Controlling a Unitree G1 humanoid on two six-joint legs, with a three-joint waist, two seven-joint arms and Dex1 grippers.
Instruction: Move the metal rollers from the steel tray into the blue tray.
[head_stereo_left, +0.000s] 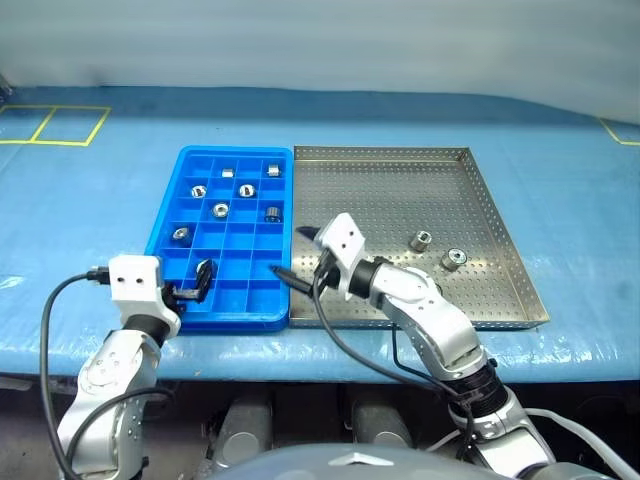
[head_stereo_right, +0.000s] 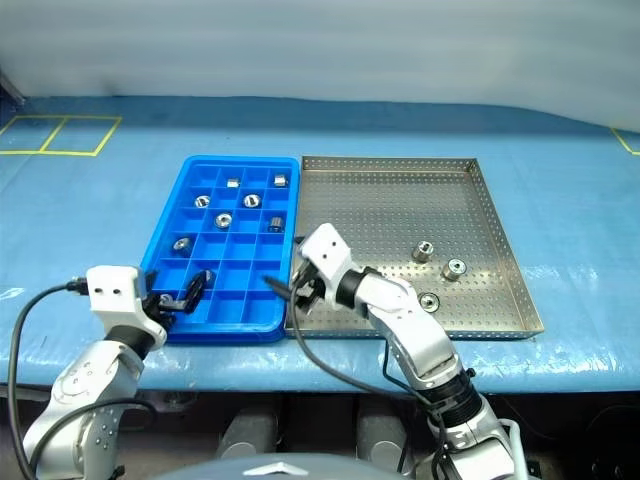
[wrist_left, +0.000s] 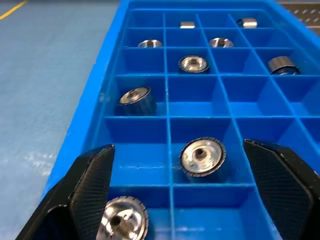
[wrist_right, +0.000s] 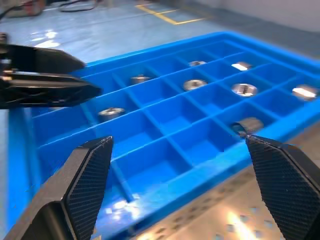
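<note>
Rollers (wrist_left: 202, 156): nine sit in blue tray (head_stereo_left: 172, 206), three left in steel tray (head_stereo_left: 497, 228). Left gripper (head_stereo_left: 196, 284), right gripper (head_stereo_left: 296, 254) both spread apart, holding nothing.

Both arms reach forward, left gripper (wrist_left: 185, 190) and right gripper (wrist_right: 185, 190) spread.

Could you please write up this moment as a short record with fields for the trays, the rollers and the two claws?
Steel tray: right of the blue tray, touching it.
Rollers left in steel tray: three, near its right front, e.g..
Rollers in blue tray: several, one per compartment, e.g..
Left claw: open, empty, over the blue tray's near left compartments.
Right claw: open, empty, at the seam between the trays.
</note>
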